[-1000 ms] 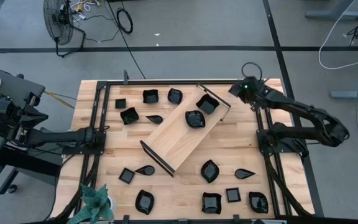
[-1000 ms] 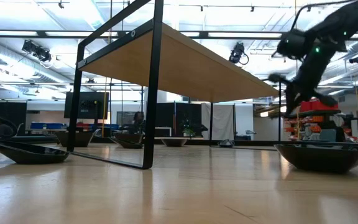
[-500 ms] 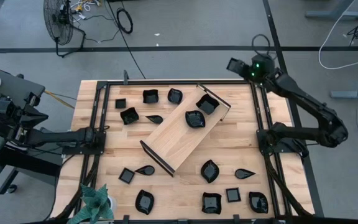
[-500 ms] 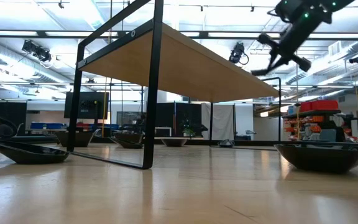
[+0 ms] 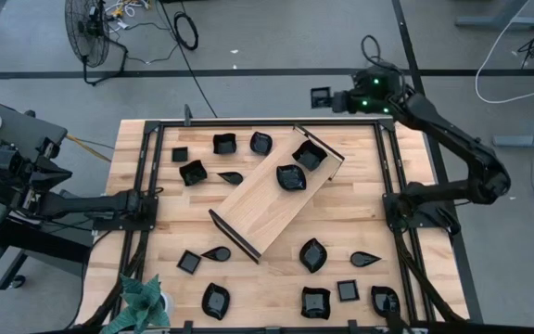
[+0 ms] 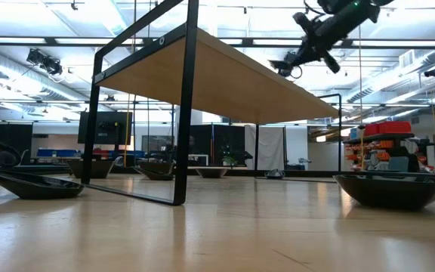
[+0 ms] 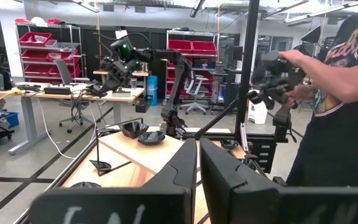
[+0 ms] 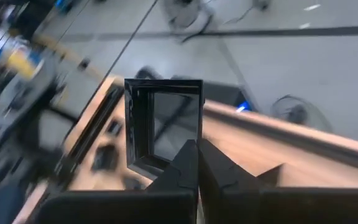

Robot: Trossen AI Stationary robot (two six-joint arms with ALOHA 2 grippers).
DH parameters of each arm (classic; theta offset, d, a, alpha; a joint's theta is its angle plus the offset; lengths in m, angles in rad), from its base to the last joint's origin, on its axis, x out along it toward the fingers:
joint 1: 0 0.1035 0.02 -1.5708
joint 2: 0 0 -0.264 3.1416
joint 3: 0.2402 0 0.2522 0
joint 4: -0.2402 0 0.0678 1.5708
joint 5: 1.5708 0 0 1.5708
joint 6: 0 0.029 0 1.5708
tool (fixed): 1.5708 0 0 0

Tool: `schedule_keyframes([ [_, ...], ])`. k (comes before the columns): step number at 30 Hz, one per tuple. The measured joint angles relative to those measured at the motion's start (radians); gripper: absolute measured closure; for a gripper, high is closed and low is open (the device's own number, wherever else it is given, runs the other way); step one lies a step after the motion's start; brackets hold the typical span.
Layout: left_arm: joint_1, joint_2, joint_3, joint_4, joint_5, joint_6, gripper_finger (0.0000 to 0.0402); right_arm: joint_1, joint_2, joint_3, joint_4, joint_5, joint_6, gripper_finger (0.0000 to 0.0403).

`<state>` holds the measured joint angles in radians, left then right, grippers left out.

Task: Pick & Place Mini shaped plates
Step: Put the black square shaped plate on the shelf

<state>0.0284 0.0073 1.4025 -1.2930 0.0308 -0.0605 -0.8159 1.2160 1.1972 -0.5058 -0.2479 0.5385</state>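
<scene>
Small glossy black square plate [image 5: 321, 97] pinched in right gripper [image 5: 334, 98], high beyond far table edge. Judged carry step; next calls for lowering onto long light-wood tray [image 5: 276, 192]. Left gripper [image 5: 146, 202] at left edge, fingers pressed together, empty.

Two matte black jointed arms

The right arm [image 5: 452, 139] is slim and dark, with a green light glowing just behind its tool [image 5: 327, 97]; the left arm [image 5: 82, 202] is equally black, carrying dark cabling along its links.

Light-wood tray [image 5: 265, 199] lying diagonally on the table [image 5: 360, 223], floor fan [image 5: 87, 32], possibly a plant [image 5: 143, 301] at the corner
</scene>
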Motion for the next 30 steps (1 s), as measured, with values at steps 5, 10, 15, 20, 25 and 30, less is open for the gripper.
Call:
schedule_keyframes([
  [5,0.000,0.000,0.000,0.000,0.000,0.000,0.0376,0.095,0.048,0.065,-0.035,-0.042,-0.067,0.0403],
  [10,0.000,0.000,0.000,0.000,0.000,0.000,0.0376,0.195,0.093,0.127,-0.045,-0.059,-0.075,0.0403],
  [15,0.000,0.000,0.000,0.000,0.000,0.000,0.0376,0.303,0.155,0.184,-0.045,-0.059,-0.072,0.0403],
  [20,0.000,0.000,0.000,0.000,0.000,0.000,0.0376,0.390,0.213,0.216,-0.050,-0.060,-0.028,0.0403],
  [25,0.000,0.000,0.000,0.000,0.000,0.000,0.0376,0.466,0.245,0.218,-0.066,-0.060,-0.004,0.0403],
  [30,0.000,0.000,0.000,0.000,0.000,0.000,0.0376,0.533,0.253,0.220,-0.095,-0.094,-0.001,0.0403],
])
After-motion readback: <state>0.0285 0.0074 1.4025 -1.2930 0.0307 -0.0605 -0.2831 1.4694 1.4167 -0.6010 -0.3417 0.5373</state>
